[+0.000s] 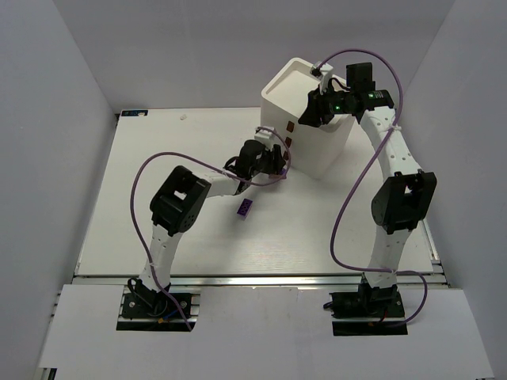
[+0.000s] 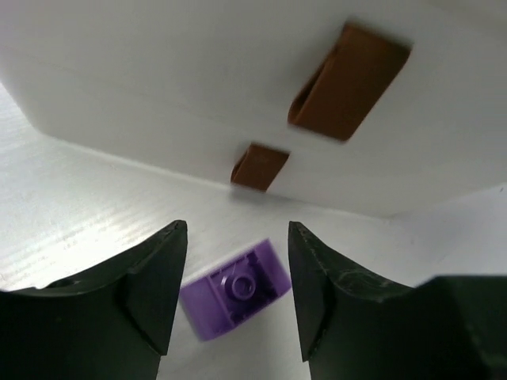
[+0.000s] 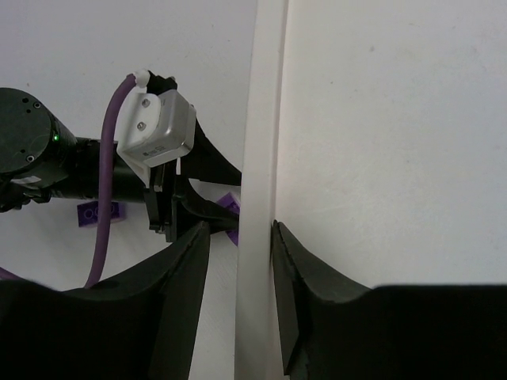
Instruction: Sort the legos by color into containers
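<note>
The containers (image 1: 313, 138) stand as a white stack at the back of the table, with three brown marks (image 2: 348, 79) on the side facing my left arm. My left gripper (image 1: 279, 162) hangs at the stack's foot, open. A blurred purple lego (image 2: 235, 289) lies loose under it, between the fingers of the left gripper (image 2: 237, 229). A second purple lego (image 1: 245, 207) rests on the table further forward. My right gripper (image 3: 240, 226) straddles the top bin's rim (image 3: 257, 119). Its inner finger (image 3: 289, 269) touches the wall, while the outer finger stands off with a gap.
White walls close in the table on the left, right and back. The table's front edge (image 1: 253, 277) runs in front of both arm bases. Purple cables loop from each arm. The inside of the top bin (image 3: 380, 119) shows only bare white.
</note>
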`<act>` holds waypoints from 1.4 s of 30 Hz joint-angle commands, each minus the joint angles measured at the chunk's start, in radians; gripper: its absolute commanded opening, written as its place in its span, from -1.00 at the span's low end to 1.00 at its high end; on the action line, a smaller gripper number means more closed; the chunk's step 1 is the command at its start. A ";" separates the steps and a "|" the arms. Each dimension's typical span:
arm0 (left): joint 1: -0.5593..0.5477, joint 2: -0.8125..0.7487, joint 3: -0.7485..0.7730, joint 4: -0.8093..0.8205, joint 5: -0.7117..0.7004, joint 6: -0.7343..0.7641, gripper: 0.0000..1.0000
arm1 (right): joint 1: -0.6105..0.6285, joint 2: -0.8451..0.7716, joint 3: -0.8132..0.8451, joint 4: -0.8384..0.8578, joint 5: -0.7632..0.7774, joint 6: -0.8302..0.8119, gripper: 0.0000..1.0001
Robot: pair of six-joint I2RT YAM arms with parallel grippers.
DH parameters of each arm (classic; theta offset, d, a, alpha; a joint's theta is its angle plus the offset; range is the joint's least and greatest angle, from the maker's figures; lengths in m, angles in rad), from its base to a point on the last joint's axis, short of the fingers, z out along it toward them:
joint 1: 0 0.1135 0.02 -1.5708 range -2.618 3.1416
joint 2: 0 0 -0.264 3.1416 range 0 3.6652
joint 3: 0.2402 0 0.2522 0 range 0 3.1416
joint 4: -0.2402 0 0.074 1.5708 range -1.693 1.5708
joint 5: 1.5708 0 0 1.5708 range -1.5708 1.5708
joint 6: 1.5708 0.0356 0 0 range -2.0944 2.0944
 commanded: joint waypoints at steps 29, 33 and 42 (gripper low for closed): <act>0.002 0.181 0.345 -0.059 0.050 0.037 -0.59 | 0.025 0.000 -0.011 -0.115 -0.034 0.008 -0.11; 0.002 0.153 0.319 -0.044 0.047 0.035 -1.00 | 0.031 -0.002 -0.020 -0.115 -0.029 0.001 -0.11; 0.011 -0.016 0.073 0.019 0.052 0.051 -1.00 | 0.020 -0.005 -0.030 -0.112 0.003 -0.003 -0.11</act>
